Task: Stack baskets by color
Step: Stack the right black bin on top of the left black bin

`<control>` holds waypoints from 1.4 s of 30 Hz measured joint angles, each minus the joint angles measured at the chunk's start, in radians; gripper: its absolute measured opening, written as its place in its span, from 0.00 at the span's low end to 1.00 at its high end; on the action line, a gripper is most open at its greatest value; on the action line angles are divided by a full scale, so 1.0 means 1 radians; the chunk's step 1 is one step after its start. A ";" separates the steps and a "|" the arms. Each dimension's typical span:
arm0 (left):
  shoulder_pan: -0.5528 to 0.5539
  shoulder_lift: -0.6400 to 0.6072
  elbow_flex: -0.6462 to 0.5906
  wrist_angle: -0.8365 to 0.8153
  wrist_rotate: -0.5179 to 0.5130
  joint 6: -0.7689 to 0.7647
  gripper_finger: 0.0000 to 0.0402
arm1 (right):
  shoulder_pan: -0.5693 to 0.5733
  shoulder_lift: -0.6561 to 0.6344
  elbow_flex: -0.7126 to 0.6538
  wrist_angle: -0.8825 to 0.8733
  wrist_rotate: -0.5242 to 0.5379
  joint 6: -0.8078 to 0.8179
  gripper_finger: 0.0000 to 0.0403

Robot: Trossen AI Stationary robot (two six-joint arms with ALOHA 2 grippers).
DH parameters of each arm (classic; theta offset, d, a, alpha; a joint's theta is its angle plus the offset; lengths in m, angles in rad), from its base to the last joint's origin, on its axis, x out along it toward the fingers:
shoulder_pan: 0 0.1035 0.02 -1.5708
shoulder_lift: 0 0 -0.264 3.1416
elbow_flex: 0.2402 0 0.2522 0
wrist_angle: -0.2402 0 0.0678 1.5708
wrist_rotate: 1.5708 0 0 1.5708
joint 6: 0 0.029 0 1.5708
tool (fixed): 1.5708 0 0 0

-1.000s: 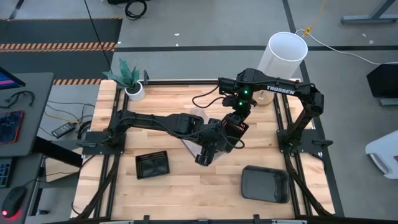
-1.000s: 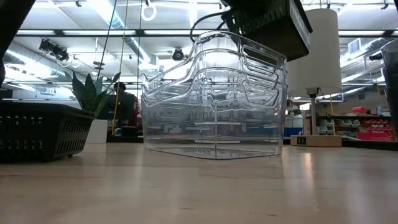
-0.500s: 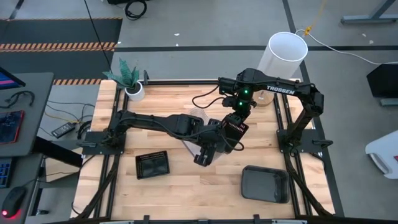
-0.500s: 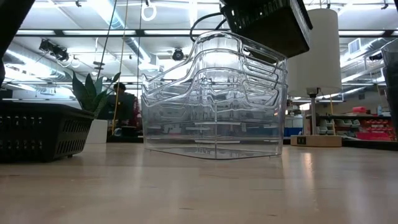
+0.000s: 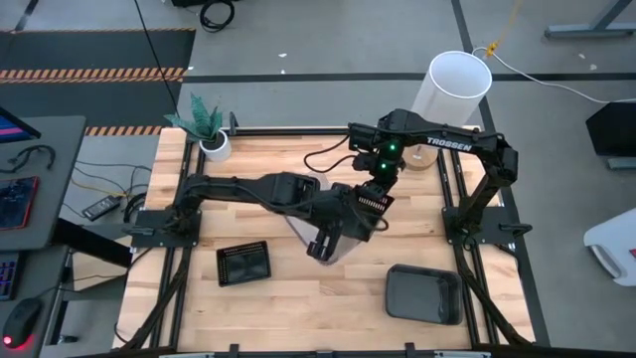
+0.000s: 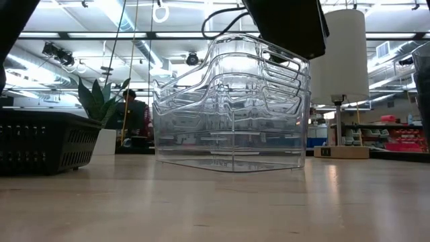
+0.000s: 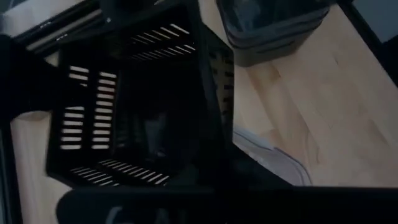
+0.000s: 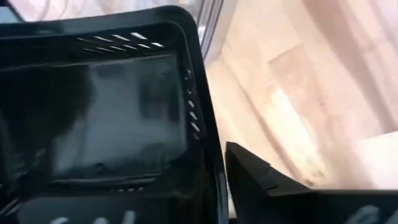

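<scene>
Above the middle of the wooden tabletop (image 5: 288, 288), both arms meet at a small black slatted basket (image 7: 134, 102) held in the air over the stack of clear transparent baskets (image 6: 232, 107).

The left gripper (image 5: 333, 234) reaches in from the left, and its jaws are closed tight on the black basket's wall; in the left wrist view the slatted side and floor fill the frame just ahead of the dark fingers. The right gripper (image 5: 370, 199) comes down from the far side onto the same basket. Its jaws sit close at the basket's rim, slightly parted and opening; the right wrist view shows only the basket's inside and rim close up.

In the low view the black basket hangs tilted at the top right corner of the clear stack, which stands flat on the tabletop.

A second black slatted basket (image 5: 243, 264) rests on the near left of the tabletop, and a smoky-grey basket (image 5: 424, 294) lies at the near right, both well apart from the grippers.
</scene>
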State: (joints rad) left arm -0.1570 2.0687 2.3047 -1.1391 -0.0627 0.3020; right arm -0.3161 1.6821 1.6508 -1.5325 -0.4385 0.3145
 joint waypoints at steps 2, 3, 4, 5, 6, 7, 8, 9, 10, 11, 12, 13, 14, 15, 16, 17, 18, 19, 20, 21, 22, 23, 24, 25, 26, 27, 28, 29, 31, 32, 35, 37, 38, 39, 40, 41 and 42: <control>0.002 0.001 0.034 -0.026 0.018 -0.008 0.01 | -0.009 0.000 0.000 0.007 0.018 -0.006 0.23; 0.003 0.001 0.048 -0.045 0.025 -0.012 0.01 | -0.018 -0.002 0.001 0.010 0.006 -0.014 0.25; 0.002 0.001 0.049 -0.061 0.031 -0.017 0.01 | -0.030 -0.008 0.001 0.016 -0.016 -0.019 0.28; -0.001 0.000 0.046 -0.071 0.036 -0.023 0.01 | -0.040 -0.014 0.000 0.024 -0.041 -0.019 0.31; -0.004 0.000 0.045 -0.085 0.038 -0.029 0.01 | -0.052 -0.023 -0.001 0.037 -0.069 -0.015 0.33; -0.008 -0.005 0.045 -0.109 0.037 -0.029 0.01 | -0.062 -0.032 -0.001 0.052 -0.101 -0.005 0.36; -0.010 -0.012 0.045 -0.121 0.031 -0.031 0.01 | -0.068 -0.038 0.007 0.063 -0.123 -0.001 0.38; -0.013 -0.019 0.046 -0.125 0.028 -0.034 0.01 | -0.073 -0.045 0.020 0.064 -0.132 -0.001 0.41; -0.014 -0.026 0.048 -0.128 0.025 -0.037 0.01 | -0.077 -0.052 0.039 0.056 -0.137 -0.008 0.43; -0.014 -0.033 0.048 -0.133 0.022 -0.040 0.01 | -0.083 -0.058 0.062 0.049 -0.146 -0.017 0.46; -0.015 -0.036 0.048 -0.137 0.020 -0.046 0.01 | -0.090 -0.063 0.086 0.048 -0.160 -0.029 0.48; -0.014 -0.037 0.048 -0.137 0.021 -0.054 0.01 | -0.098 -0.066 0.111 0.050 -0.169 -0.040 0.50; -0.013 -0.041 0.048 -0.139 0.019 -0.059 0.01 | -0.105 -0.070 0.138 0.052 -0.173 -0.045 0.52; -0.011 -0.047 0.047 -0.145 0.018 -0.066 0.01 | -0.113 -0.071 0.169 0.059 -0.176 -0.045 0.54; -0.009 -0.051 0.047 -0.150 0.019 -0.079 0.01 | -0.119 -0.073 0.198 0.068 -0.176 -0.045 0.56; -0.006 -0.054 0.047 -0.146 0.016 -0.084 0.01 | -0.127 -0.076 0.228 0.071 -0.179 -0.048 0.57; -0.003 -0.060 0.047 -0.142 0.015 -0.090 0.01 | -0.135 -0.076 0.255 0.069 -0.181 -0.053 0.59; -0.002 -0.062 0.047 -0.149 0.016 -0.096 0.01 | -0.142 -0.076 0.279 0.066 -0.183 -0.056 0.60; 0.000 -0.063 0.047 -0.152 0.015 -0.110 0.01 | -0.149 -0.075 0.302 0.062 -0.184 -0.063 0.61; 0.001 -0.063 0.047 -0.151 0.014 -0.117 0.01 | -0.160 -0.075 0.326 0.050 -0.186 -0.074 0.63; 0.002 -0.067 0.047 -0.155 0.013 -0.133 0.01 | -0.172 -0.075 0.351 0.027 -0.188 -0.086 0.64; 0.001 -0.073 0.046 -0.172 0.013 -0.144 0.01 | -0.184 -0.077 0.375 0.005 -0.191 -0.098 0.64; -0.002 -0.079 0.045 -0.187 0.012 -0.161 0.01 | -0.197 -0.080 0.397 -0.011 -0.192 -0.111 0.65; -0.005 -0.089 0.045 -0.192 0.007 -0.174 0.01 | -0.210 -0.086 0.416 -0.024 -0.192 -0.126 0.65; -0.009 -0.101 0.045 -0.199 0.005 -0.192 0.01 | -0.223 -0.093 0.430 -0.037 -0.192 -0.138 0.65; -0.013 -0.111 0.045 -0.219 0.001 -0.210 0.01 | -0.233 -0.101 0.439 -0.042 -0.193 -0.149 0.66; -0.016 -0.124 0.045 -0.233 -0.001 -0.227 0.01 | -0.242 -0.112 0.442 -0.039 -0.197 -0.158 0.66; -0.017 -0.135 0.045 -0.243 -0.001 -0.249 0.01 | -0.249 -0.123 0.442 -0.040 -0.203 -0.168 0.66; -0.023 -0.160 0.045 -0.283 -0.001 -0.313 0.01 | -0.258 -0.146 0.442 -0.040 -0.206 -0.188 0.65; -0.029 -0.173 0.045 -0.311 -0.001 -0.350 0.01 | -0.258 -0.158 0.442 -0.040 -0.205 -0.193 0.65; -0.060 -0.213 0.046 -0.407 -0.008 -0.486 0.01 | -0.258 -0.197 0.442 -0.039 -0.164 -0.205 0.65; -0.102 -0.233 0.045 -0.439 -0.009 -0.582 0.01 | -0.258 -0.222 0.442 -0.039 -0.125 -0.206 0.65; -0.124 -0.237 0.045 -0.429 -0.007 -0.624 0.01 | -0.258 -0.234 0.442 -0.038 -0.103 -0.205 0.65; -0.150 -0.248 0.044 -0.426 -0.011 -0.665 0.01 | -0.257 -0.246 0.442 -0.038 -0.081 -0.205 0.65; -0.178 -0.259 0.043 -0.427 -0.023 -0.710 0.01 | -0.257 -0.257 0.442 -0.038 -0.064 -0.205 0.65; -0.200 -0.268 0.044 -0.428 -0.036 -0.759 0.01 | -0.258 -0.269 0.442 -0.036 -0.048 -0.205 0.65; -0.216 -0.274 0.046 -0.432 -0.047 -0.807 0.01 | -0.258 -0.278 0.442 -0.035 -0.035 -0.206 0.65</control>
State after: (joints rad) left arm -0.3733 1.7948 2.3506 -1.5711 -0.1097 -0.5047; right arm -0.5739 1.4038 2.0926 -1.5671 -0.4738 0.1090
